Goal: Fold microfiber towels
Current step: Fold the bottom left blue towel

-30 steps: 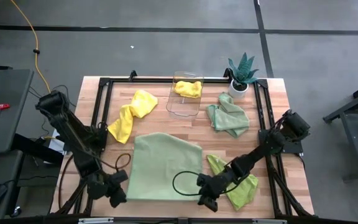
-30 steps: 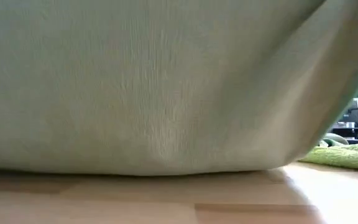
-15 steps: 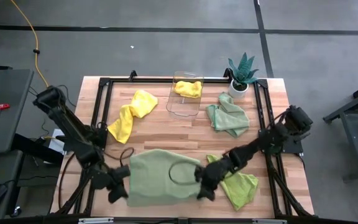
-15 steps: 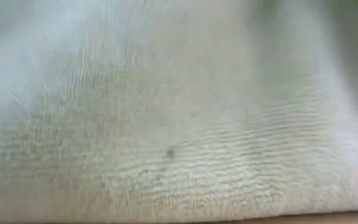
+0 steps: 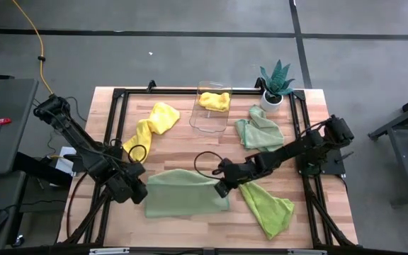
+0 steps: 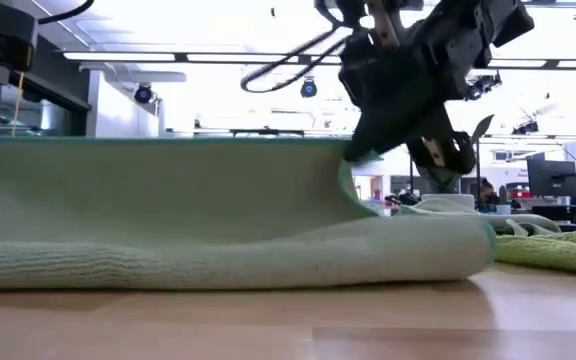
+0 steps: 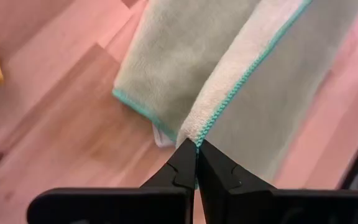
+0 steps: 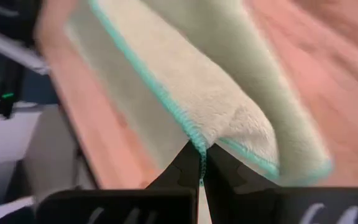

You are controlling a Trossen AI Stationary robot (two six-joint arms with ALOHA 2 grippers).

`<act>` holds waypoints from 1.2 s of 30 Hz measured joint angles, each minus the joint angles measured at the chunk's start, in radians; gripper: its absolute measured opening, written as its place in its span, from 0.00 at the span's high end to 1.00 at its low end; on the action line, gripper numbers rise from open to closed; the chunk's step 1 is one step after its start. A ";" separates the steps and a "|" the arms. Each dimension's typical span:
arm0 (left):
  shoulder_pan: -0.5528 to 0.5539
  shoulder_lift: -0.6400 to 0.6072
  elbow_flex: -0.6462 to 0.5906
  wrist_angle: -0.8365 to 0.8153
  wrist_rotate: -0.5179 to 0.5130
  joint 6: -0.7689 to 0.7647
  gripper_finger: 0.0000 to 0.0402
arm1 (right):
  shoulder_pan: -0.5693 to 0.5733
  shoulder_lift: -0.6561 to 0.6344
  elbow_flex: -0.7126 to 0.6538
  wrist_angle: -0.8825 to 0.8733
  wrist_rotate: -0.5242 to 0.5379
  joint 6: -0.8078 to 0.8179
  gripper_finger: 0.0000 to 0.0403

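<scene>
Two claws (image 5: 142, 185) (image 5: 222, 185) pinch mint towel (image 5: 186, 198) above table (image 5: 183, 152)

The mint green towel (image 5: 186, 195) is showing a soft, fuzzy cloth pile with a stitched teal hem, matt all over. The table (image 5: 183, 145) is gleaming as smooth varnished wood planks. The bin (image 5: 207, 117) is looking like clear, glossy plastic.

The left arm reaches in over the table's left side, its gripper (image 5: 134, 185) low with fingers pinched together on the pale green towel's (image 5: 186, 195) left corner; the right arm stretches across from the right, its gripper (image 5: 223, 185) likewise clamped on that towel's right corner
</scene>
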 joint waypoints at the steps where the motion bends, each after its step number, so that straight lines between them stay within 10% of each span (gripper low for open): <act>1: 0.006 0.002 0.000 -0.009 -0.011 0.000 1.00 | -0.002 0.000 0.000 -0.021 0.007 0.013 1.00; 19: 0.096 0.062 0.000 0.105 -0.074 0.042 1.00 | 0.023 -0.086 0.000 -0.183 0.010 0.214 1.00; 36: 0.015 0.045 0.003 0.382 0.324 -0.002 1.00 | 0.076 -0.108 0.002 -0.097 -0.398 0.194 1.00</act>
